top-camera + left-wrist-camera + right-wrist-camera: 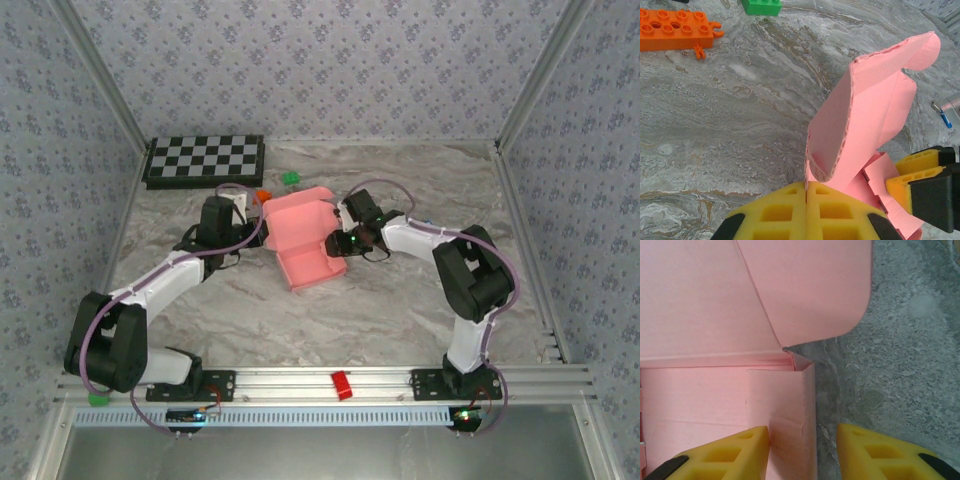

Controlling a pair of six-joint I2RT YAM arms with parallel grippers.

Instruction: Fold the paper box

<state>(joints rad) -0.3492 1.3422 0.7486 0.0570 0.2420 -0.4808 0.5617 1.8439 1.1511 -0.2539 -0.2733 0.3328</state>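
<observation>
- paper box (300, 240) sits mid-table on the marble top (400, 310), half formed: tray open upward, lid panel raised at the far side, one of my claws at each flank.
- left claw (805, 192): pads pressed together, with the curled card edge running down into their seam. i read that as a pinch on the box's left edge. likely purpose: anchor it so it can't slide.
- right claw (802, 432): spread, straddling the side wall (806, 405). outer finger is clear over the marble; inner finger is close to the card, contact uncertain. judged: lined up to nip that wall upright.
- left wrist view adds what the overhead flattens: the rounded flap (920, 50) rearing up and bowed, with an orange studded plate (675, 30) and a green brick (761, 6) well apart beyond it.
- right wrist view adds the corner where the flap's crease meets the wall.
- overhead adds layout: chessboard (205, 160) far left, red block (342, 385) on the near rail.
</observation>
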